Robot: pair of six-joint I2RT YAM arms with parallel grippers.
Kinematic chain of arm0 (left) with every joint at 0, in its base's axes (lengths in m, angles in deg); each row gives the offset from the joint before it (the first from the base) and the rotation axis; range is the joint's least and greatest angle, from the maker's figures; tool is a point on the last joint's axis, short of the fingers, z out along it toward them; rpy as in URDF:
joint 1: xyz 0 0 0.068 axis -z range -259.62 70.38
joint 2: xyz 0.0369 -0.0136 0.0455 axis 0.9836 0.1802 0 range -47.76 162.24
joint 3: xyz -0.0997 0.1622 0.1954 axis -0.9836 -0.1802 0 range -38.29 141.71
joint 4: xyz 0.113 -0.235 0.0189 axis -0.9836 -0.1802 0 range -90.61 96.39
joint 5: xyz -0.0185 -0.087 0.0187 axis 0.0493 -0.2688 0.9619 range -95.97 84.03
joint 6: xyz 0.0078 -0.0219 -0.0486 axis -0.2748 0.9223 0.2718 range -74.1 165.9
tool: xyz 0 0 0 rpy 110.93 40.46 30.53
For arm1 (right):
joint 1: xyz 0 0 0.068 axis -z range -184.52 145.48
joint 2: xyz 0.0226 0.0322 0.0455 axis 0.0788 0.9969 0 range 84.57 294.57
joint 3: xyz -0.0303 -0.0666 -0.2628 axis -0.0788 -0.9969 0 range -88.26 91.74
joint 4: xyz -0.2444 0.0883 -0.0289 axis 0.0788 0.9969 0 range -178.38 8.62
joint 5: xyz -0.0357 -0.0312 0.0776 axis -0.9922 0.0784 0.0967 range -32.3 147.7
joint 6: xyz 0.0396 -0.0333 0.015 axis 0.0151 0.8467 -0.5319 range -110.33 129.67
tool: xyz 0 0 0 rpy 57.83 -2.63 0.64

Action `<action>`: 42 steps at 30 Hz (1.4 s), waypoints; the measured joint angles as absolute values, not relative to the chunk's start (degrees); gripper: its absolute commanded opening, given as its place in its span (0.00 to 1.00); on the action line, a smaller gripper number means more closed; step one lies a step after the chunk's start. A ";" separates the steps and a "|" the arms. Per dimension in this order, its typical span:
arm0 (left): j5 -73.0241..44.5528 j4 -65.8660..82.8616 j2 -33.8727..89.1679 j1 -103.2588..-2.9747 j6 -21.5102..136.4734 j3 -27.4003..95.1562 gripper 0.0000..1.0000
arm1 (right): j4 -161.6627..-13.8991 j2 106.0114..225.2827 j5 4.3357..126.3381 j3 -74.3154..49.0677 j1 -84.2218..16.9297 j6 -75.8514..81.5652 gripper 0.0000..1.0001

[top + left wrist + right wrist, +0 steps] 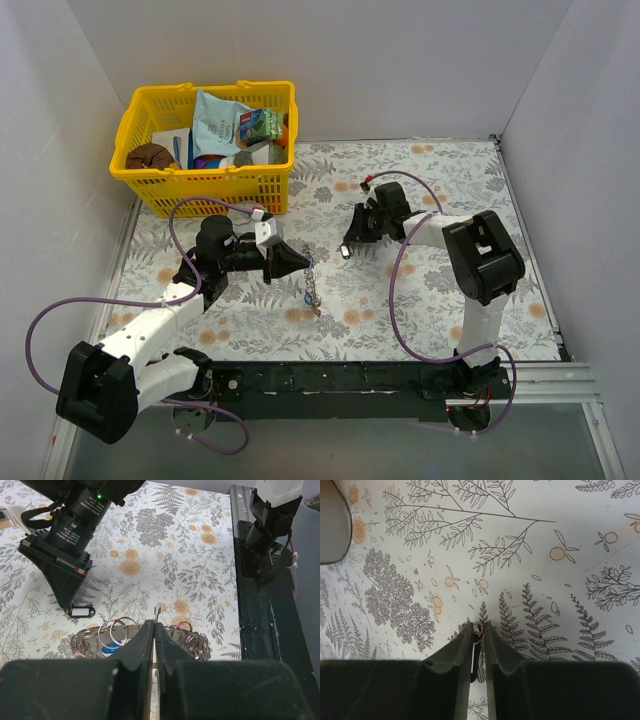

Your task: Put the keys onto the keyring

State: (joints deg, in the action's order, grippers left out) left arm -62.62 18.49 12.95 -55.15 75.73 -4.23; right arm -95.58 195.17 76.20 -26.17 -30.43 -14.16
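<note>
My left gripper (283, 258) is shut on a thin wire loop of the keyring (309, 285), which hangs from it just above the floral table. In the left wrist view the gripper (154, 624) pinches that loop. The silvery keyring band (87, 642) curves below the fingers, strung with several small split rings and blue key heads (106, 650). No red key shows. My right gripper (349, 247) is still part open around a small black tag with a white label (80, 611) and its little ring. In the right wrist view this gripper (479, 626) has the tag (480, 655) edge-on between its open fingers, close above the cloth.
A yellow basket (140, 185) with packets and other items stands at the back left. White walls enclose the table. The black mounting rail (340, 378) runs along the near edge. The two grippers are about a hand's width apart at mid-table.
</note>
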 measured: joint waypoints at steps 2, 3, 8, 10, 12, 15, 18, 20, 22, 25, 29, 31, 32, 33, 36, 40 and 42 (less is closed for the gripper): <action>-62.62 18.49 12.95 -55.15 75.70 -4.23 0.00 | -96.32 195.46 76.92 -26.17 -30.36 -14.60 0.21; -62.62 18.49 12.95 -55.15 75.70 -4.23 0.00 | -96.50 195.54 77.25 -26.17 -30.34 -14.84 0.20; -62.59 18.49 12.95 -55.15 75.66 -4.23 0.00 | -97.28 195.63 78.38 -26.20 -30.34 -15.69 0.17; -62.59 18.47 12.97 -55.15 75.53 -4.23 0.00 | -97.41 195.63 78.76 -26.20 -30.36 -15.74 0.17; -62.59 18.47 12.95 -55.15 75.46 -4.23 0.00 | -97.41 195.63 78.97 -26.20 -30.36 -15.74 0.18; -62.55 18.45 12.95 -55.15 75.31 -4.23 0.00 | -97.39 195.63 79.32 -26.20 -30.36 -15.69 0.21; -62.53 18.43 12.95 -55.15 75.27 -4.23 0.00 | -97.35 195.63 79.30 -26.22 -30.36 -15.65 0.22; -62.49 18.43 12.95 -55.15 75.27 -4.23 0.00 | -97.33 195.63 79.30 -26.22 -30.36 -15.61 0.22; -62.49 18.43 12.95 -55.15 75.24 -4.23 0.00 | -97.33 195.63 79.30 -26.24 -30.34 -15.58 0.22; -62.42 18.40 12.95 -55.15 75.20 -4.23 0.00 | -97.33 195.63 79.32 -26.24 -30.34 -15.56 0.20; -62.35 18.38 12.95 -55.15 75.07 -4.23 0.00 | -97.33 195.63 79.78 -26.24 -30.34 -15.56 0.19; -62.33 18.34 12.95 -55.15 75.00 -4.23 0.00 | -97.35 195.63 80.18 -26.24 -30.34 -15.61 0.18; -62.33 18.32 12.95 -55.15 74.90 -4.23 0.00 | -97.33 195.63 80.29 -26.24 -30.36 -15.61 0.19; -62.33 18.25 12.97 -55.15 74.85 -4.23 0.00 | -97.33 195.63 80.39 -26.24 -30.36 -15.61 0.19; -62.31 18.03 12.97 -55.15 74.83 -4.23 0.00 | -97.33 195.63 80.59 -26.24 -30.34 -15.61 0.19; -62.29 17.99 12.95 -55.15 74.79 -4.23 0.00 | -97.33 195.72 81.05 -26.26 -30.36 -15.67 0.20; -62.29 17.97 12.95 -55.15 74.76 -4.23 0.00 | -97.33 195.96 81.05 -26.26 -30.36 -15.65 0.19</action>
